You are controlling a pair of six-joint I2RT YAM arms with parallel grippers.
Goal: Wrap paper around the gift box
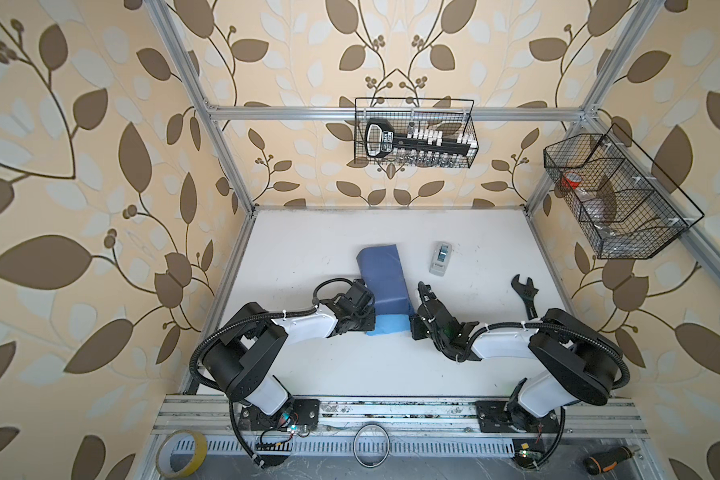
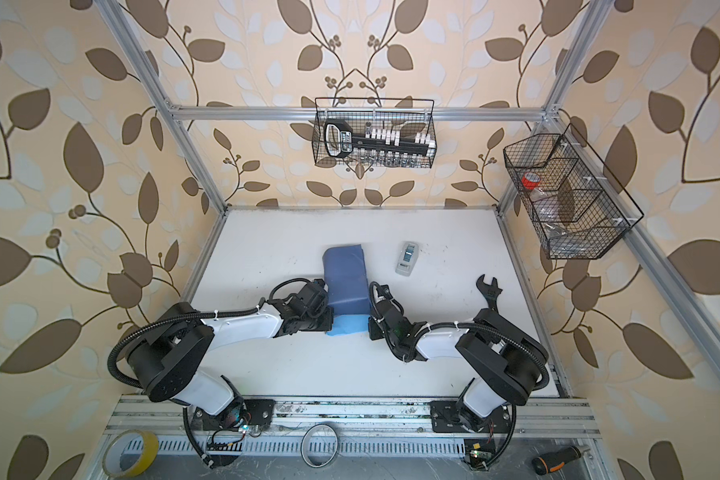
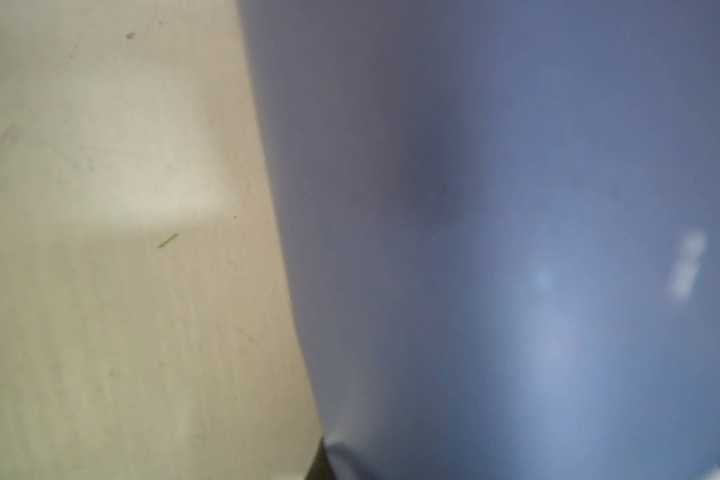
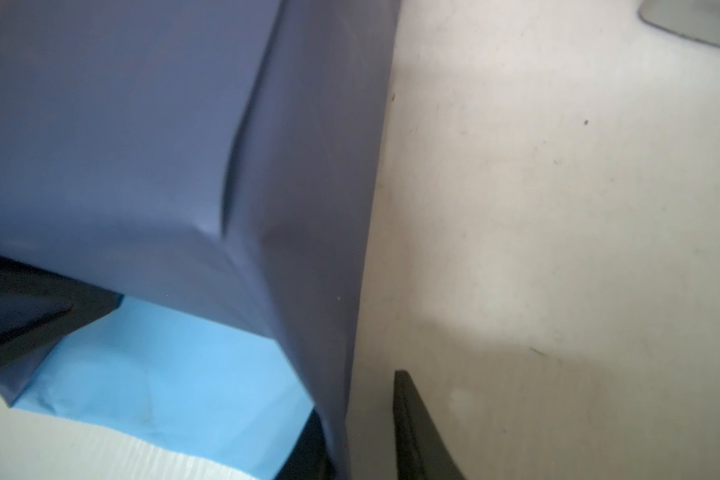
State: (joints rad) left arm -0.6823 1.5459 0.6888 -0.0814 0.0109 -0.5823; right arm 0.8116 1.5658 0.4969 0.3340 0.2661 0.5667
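Note:
The paper (image 1: 383,282) (image 2: 347,276) lies mid-table, folded over with its slate side up, and a light blue strip (image 1: 385,323) shows at its near end. The gift box is hidden. A dark corner (image 4: 21,307) pokes out under the fold in the right wrist view; I cannot tell whether it is the box or the left gripper. My left gripper (image 1: 368,322) (image 2: 329,320) sits at the fold's left edge, shut, and the paper (image 3: 516,249) puckers beside its finger (image 3: 317,467). My right gripper (image 1: 415,320) (image 4: 362,415) is open, with the paper's right edge (image 4: 341,332) between its fingers.
A grey tape dispenser (image 1: 440,258) (image 4: 695,20) stands beyond the paper, to the right. A black wrench (image 1: 525,293) lies by the right arm. Wire baskets (image 1: 416,133) (image 1: 616,199) hang on the frame. A yellow tape roll (image 1: 181,453) and a screwdriver (image 1: 607,459) lie on the front rail.

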